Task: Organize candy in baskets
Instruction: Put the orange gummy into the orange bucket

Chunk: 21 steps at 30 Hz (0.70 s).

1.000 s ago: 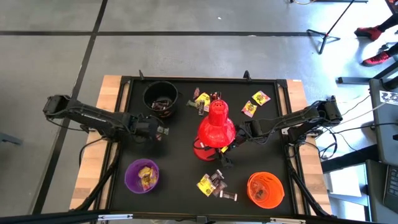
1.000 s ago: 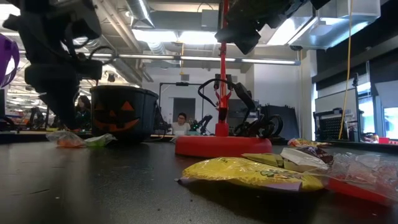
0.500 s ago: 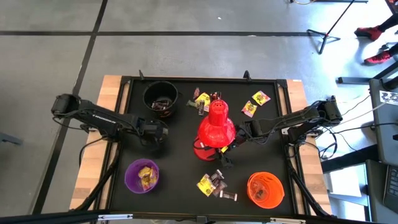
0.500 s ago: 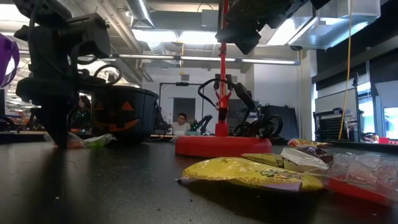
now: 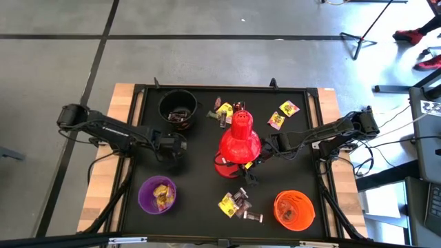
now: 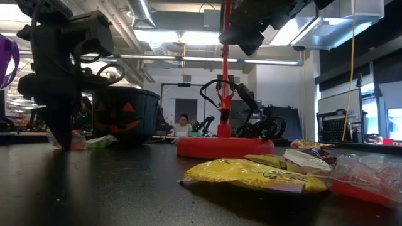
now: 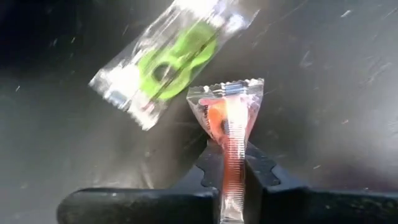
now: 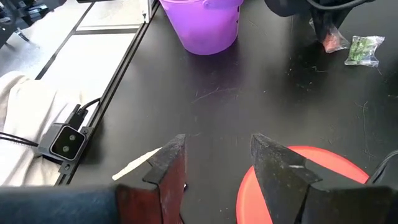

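My left gripper (image 5: 175, 146) points down at the table between the black basket (image 5: 177, 108) and the purple basket (image 5: 157, 194), shut on an orange candy (image 7: 227, 115) in a clear wrapper. A green candy (image 7: 168, 62) in a clear wrapper lies flat just beside it. My right gripper (image 8: 217, 146) hangs open with nothing between its fingers, by the red lamp (image 5: 239, 141). The orange basket (image 5: 294, 209) stands at the near right. More candy lies in loose heaps (image 5: 224, 110), (image 5: 282, 114), (image 5: 238, 204). My left gripper pinches the orange candy's clear wrapper (image 7: 234, 167) between its two fingers, along one end of the packet. The fingers come from above, pointing steeply down. The packet's other end (image 7: 227, 90) sticks out past the fingertips, and in the low view the candy (image 6: 76, 142) sits at table level.
The red lamp's round base (image 8: 298, 186) and post (image 6: 224, 69) stand mid-table, right in front of my right gripper. The black basket holds a few dark candies and the purple basket holds yellow ones. A raised black frame (image 5: 134, 124) borders the dark table.
My left gripper has gone down to the table and a little toward the right edge, then shut on the orange candy. The green candy has stayed where it was.
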Motion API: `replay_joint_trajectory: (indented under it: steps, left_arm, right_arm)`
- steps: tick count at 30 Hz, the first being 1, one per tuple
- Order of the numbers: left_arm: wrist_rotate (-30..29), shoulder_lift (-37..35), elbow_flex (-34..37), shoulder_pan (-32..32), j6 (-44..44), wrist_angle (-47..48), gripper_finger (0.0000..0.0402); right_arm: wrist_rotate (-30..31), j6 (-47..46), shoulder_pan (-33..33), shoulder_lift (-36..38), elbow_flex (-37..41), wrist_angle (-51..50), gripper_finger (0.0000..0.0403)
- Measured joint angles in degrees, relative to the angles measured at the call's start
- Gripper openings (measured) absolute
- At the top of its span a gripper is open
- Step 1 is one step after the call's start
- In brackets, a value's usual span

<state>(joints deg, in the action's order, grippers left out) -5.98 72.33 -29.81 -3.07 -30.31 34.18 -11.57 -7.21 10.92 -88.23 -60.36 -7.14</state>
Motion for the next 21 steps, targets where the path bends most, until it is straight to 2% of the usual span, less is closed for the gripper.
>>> replay_joint_trajectory:
  steps: [7, 12, 16, 21]
  left_arm:
    - [0.83, 0.04, -5.86, -2.09, 0.8, -0.15, 0.0005]
    - [-1.11, 0.02, -11.97, -4.7, 0.92, -0.43, 0.0003]
    - [-6.31, -0.02, -16.45, -7.78, 1.18, -2.25, 0.0003]
    - [-10.87, -0.06, -19.23, -11.2, 5.0, -11.69, 0.0003]
  right_arm:
    - [0.31, 0.0, 0.0, 0.0, 0.0, 0.07, 0.0179]
    - [2.82, 0.0, 0.0, -0.15, 0.0, 1.33, 0.0179]
    - [7.73, 0.02, 0.0, -0.15, 0.0, 3.44, 0.0179]
    - [15.42, 0.06, 0.0, -0.15, 0.0, 6.99, 0.0179]
